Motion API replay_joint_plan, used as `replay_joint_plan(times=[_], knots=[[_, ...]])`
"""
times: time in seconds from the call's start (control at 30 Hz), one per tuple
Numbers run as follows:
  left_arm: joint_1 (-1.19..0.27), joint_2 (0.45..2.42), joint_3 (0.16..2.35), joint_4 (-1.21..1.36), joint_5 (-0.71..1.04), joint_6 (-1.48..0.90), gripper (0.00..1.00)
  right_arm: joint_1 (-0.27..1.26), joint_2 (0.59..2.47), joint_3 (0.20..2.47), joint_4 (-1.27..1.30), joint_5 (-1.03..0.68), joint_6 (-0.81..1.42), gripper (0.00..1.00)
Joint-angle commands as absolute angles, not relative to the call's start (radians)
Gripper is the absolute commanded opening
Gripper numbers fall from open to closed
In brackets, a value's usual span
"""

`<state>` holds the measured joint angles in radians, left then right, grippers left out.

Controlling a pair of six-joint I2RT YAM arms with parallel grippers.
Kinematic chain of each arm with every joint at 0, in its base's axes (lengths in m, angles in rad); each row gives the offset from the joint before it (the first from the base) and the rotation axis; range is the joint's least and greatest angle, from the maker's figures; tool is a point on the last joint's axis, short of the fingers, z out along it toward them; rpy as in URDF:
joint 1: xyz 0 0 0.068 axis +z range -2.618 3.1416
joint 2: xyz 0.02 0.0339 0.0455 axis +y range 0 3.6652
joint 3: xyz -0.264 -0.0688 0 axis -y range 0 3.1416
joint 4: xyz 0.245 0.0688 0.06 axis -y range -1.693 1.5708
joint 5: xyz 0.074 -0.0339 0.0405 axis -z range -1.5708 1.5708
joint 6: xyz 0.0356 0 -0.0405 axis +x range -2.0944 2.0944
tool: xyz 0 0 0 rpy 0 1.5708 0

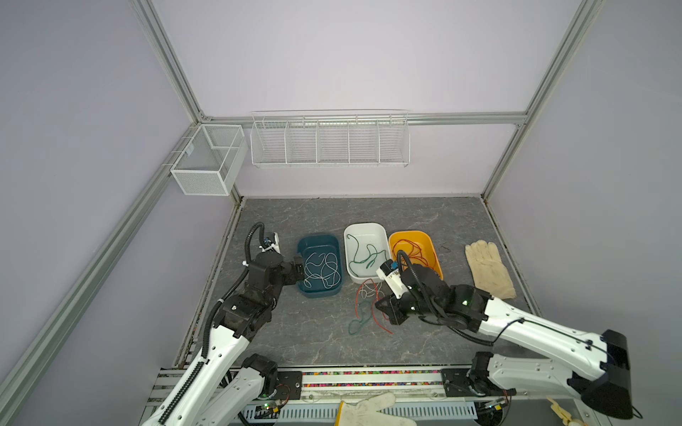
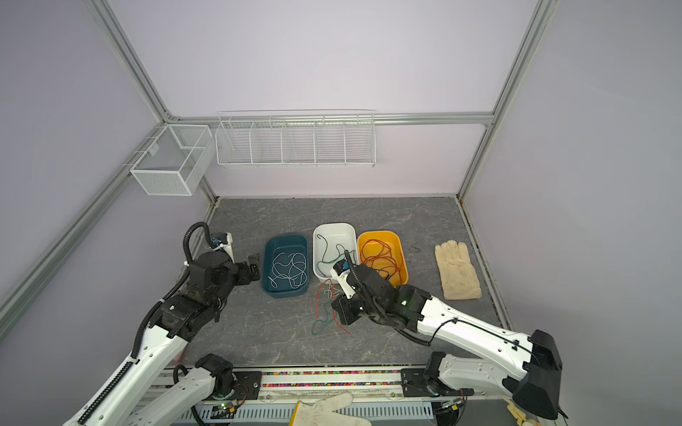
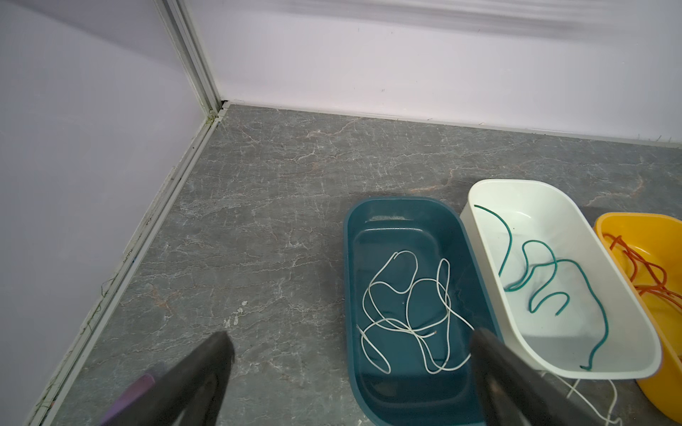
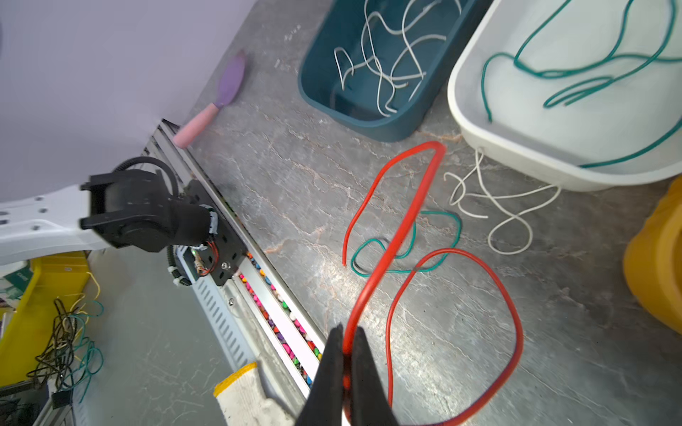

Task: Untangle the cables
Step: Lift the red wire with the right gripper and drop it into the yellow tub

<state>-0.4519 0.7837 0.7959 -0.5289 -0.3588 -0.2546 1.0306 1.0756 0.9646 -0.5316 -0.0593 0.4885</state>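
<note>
Right wrist: gripper (image 4: pixel 347 332) on red cable (image 4: pixel 424 186)

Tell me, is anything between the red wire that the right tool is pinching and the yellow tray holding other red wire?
No solid thing blocks the way, but the red cable in the right tool crosses a loose green cable on the table, so lifting it toward the yellow tray may drag that along.

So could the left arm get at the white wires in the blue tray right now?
Probably yes. The left gripper hangs open right by the end of the blue tray, the tray has no lid, and nothing lies over the white wires. The right gripper is busy elsewhere, pinching a red cable.
</note>
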Motion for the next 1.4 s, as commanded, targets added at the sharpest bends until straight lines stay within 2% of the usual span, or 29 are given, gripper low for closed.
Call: replay_joint_plan(times=[0.0, 0.53, 0.83, 1.1, 1.37], knots=[[-0.453, 0.789, 0.818, -0.531, -0.347, -0.275, 0.99, 1.038, 1.021, 1.062, -0.659, -0.016, 0.435, 0.07], [-0.453, 0.804, 0.82, -0.539, -0.339, -0.273, 0.99, 0.983, 0.938, 1.291, -0.795, 0.138, 0.353, 0.06], [-0.453, 0.808, 0.815, -0.535, -0.336, -0.269, 0.99, 0.719, 0.972, 1.281, -0.753, 0.015, 0.33, 0.06], [-0.454, 0.809, 0.813, -0.534, -0.336, -0.265, 0.99, 0.479, 1.072, 1.165, -0.616, -0.111, 0.396, 0.06], [-0.454, 0.81, 0.81, -0.53, -0.333, -0.262, 0.99, 0.399, 1.219, 1.13, -0.497, -0.152, 0.422, 0.06]])
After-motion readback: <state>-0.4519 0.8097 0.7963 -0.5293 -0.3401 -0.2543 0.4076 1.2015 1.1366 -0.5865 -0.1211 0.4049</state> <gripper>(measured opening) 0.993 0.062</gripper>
